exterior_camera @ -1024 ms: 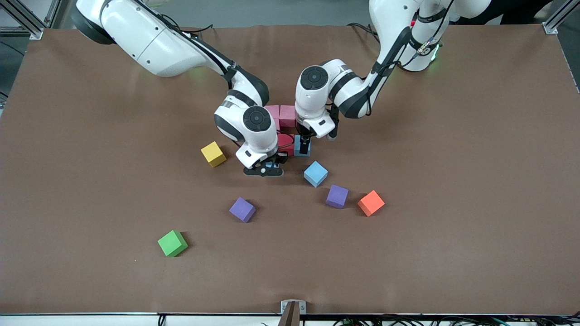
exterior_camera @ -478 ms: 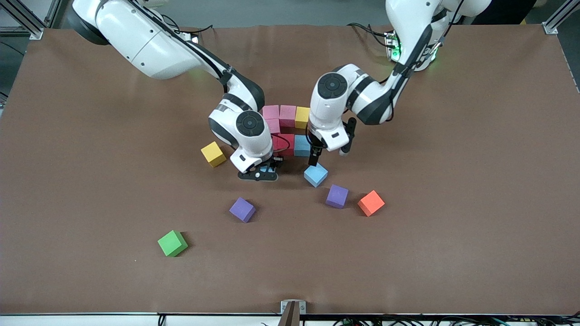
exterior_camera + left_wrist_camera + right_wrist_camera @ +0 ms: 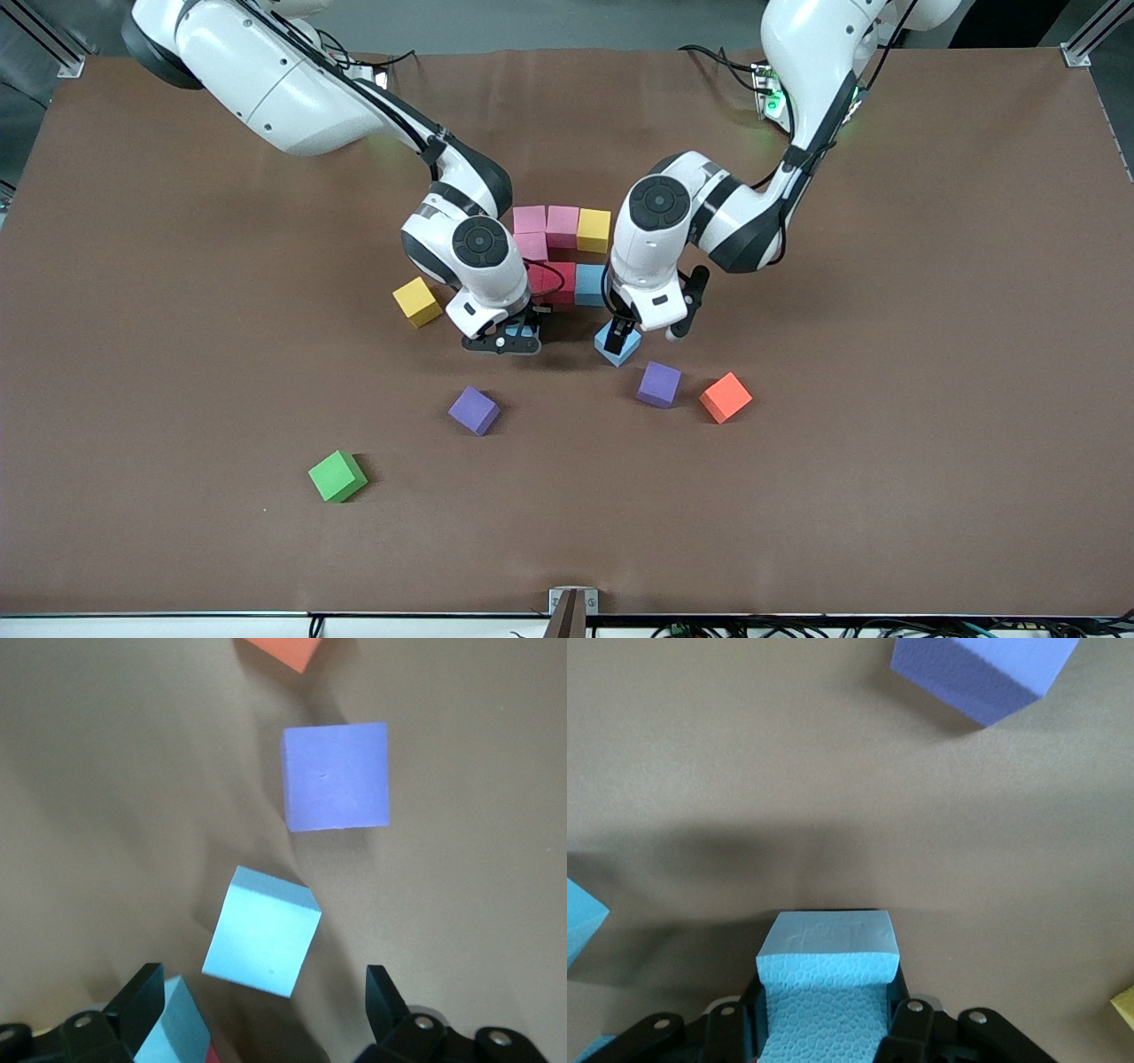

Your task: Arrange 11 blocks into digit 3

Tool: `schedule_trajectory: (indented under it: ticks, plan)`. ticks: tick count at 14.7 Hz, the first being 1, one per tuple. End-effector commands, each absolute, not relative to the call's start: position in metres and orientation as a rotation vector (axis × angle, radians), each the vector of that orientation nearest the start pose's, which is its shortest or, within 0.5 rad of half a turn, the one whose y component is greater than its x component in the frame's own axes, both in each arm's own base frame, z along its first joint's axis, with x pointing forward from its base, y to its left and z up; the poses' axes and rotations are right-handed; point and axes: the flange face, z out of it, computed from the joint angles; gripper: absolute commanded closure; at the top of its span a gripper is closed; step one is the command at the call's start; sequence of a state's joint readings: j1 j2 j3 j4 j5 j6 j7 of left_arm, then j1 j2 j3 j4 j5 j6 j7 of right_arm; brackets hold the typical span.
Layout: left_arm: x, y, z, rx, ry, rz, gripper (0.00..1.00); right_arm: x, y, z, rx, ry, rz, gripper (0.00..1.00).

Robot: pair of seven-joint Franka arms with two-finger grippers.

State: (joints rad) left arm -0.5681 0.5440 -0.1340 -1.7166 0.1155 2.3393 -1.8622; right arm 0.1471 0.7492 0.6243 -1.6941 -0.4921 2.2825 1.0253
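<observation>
A: Left hand (image 3: 631,341) — fingers spread wide, now high over the loose light blue cube (image 3: 617,344); a second ago it stood at the middle row's blue cube (image 3: 588,283), so that one is released in place.

B: Right hand (image 3: 514,338)?

A: Clamped on a light blue cube (image 3: 826,979), low over the tabletop (image 3: 886,354) just in front of the red cubes (image 3: 556,282), shifted only a little.

B: The digit 3 (image 3: 562,255)?

A: Partial — pink cubes (image 3: 546,221) and a yellow cube (image 3: 594,229) in the top row, red and blue below. Still loose: another yellow cube (image 3: 416,301), two purple cubes (image 3: 474,410). Likely next: the left hand's grasp.
</observation>
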Motion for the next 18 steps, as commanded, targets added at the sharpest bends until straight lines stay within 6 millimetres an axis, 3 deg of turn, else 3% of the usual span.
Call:
schedule_trajectory:
  ticks: [1, 4, 9, 18]
  plan:
    - [0.538, -0.433, 0.277, -2.797, -1.558, -0.106, 0.0, 0.514, 0.426, 0.221, -3.073, 0.068, 0.025, 1.0]
    - [0.544, -0.432, 0.267, -2.835, -1.466, -0.094, 0.0, 0.51, 0.426, 0.216, -3.066, 0.065, 0.025, 1.0]
    - [0.55, -0.44, 0.236, -2.825, -1.457, -0.054, 0.0, 0.508, 0.426, 0.216, -3.073, 0.071, 0.031, 1.0]
    - [0.541, -0.438, 0.219, -2.797, -1.436, -0.013, 0.0, 0.504, 0.426, 0.215, -3.113, 0.08, 0.063, 1.0]
